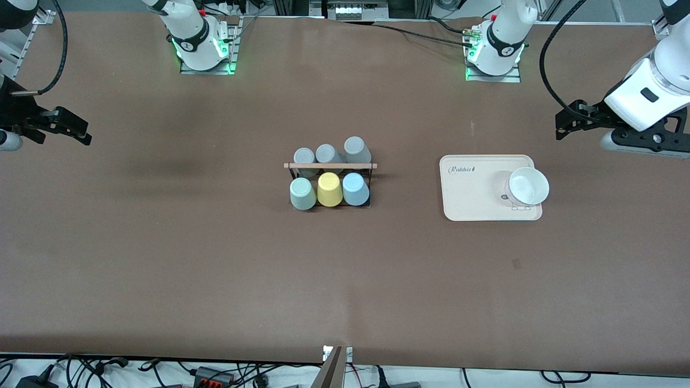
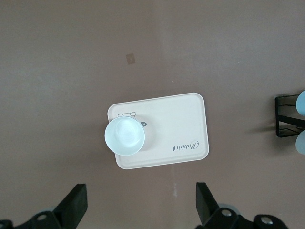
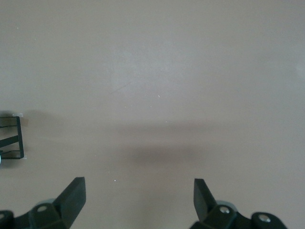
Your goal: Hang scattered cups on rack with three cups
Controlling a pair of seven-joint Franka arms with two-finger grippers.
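The black wire rack (image 1: 330,166) with a wooden rod on top stands mid-table. The mint-green cup (image 1: 302,193) and the light blue cup (image 1: 355,188) sit upside down on its row nearer the front camera, with a yellow cup (image 1: 329,189) between them. Three grey cups (image 1: 326,154) fill the row farther from the camera. My left gripper (image 1: 560,126) is open and empty, waiting in the air toward the left arm's end; it also shows in its wrist view (image 2: 141,200). My right gripper (image 1: 83,132) is open and empty, waiting toward the right arm's end (image 3: 139,198).
A beige tray (image 1: 469,205) with a white bowl (image 1: 528,186) on it lies between the rack and the left arm's end. The left wrist view shows the tray (image 2: 181,119), the bowl (image 2: 124,136) and the rack's end (image 2: 284,117). The right wrist view shows the rack's corner (image 3: 19,136).
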